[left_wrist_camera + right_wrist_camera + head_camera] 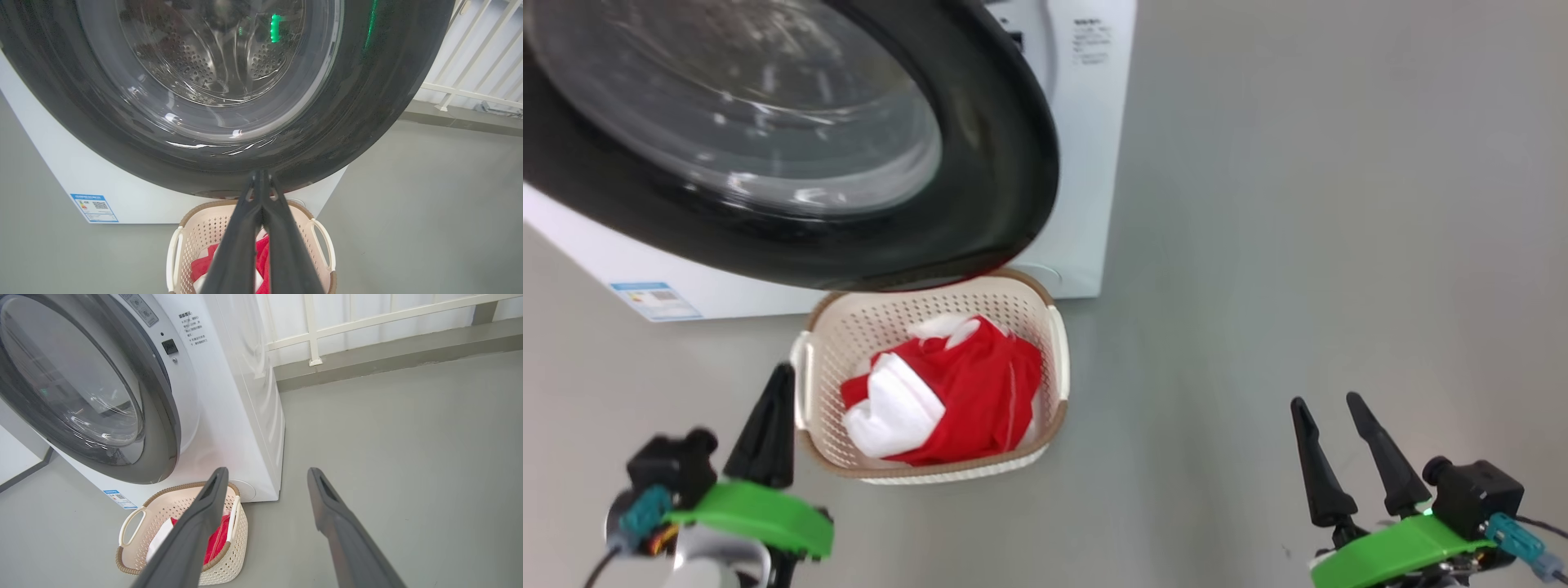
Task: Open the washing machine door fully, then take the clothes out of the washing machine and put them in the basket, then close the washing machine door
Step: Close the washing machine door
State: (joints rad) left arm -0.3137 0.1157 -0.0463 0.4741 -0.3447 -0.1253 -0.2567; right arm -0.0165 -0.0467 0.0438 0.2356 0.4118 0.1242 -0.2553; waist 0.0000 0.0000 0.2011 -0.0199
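Note:
The washing machine (pixel 1086 163) (pixel 229 416) stands white at the back. Its door (pixel 996 163) (pixel 367 102) (pixel 163 428), black-rimmed with a glass bowl, stands ajar from the machine's front. In front of it on the floor sits the cream basket (pixel 1055 343) (pixel 173 253) (pixel 130 522), holding the red and white clothes (pixel 964 392) (pixel 202 265) (pixel 216 541). My left gripper (pixel 783 376) (pixel 259 174) is shut and empty, just left of the basket, pointing at the door's lower rim. My right gripper (pixel 1325 402) (pixel 267 473) stands open and empty, well to the basket's right.
Grey floor (pixel 1298 204) stretches free to the right of the machine. A white railing (pixel 310 330) (pixel 470 81) on a low kerb runs behind. A blue label sticker (pixel 654 300) marks the machine's lower left front.

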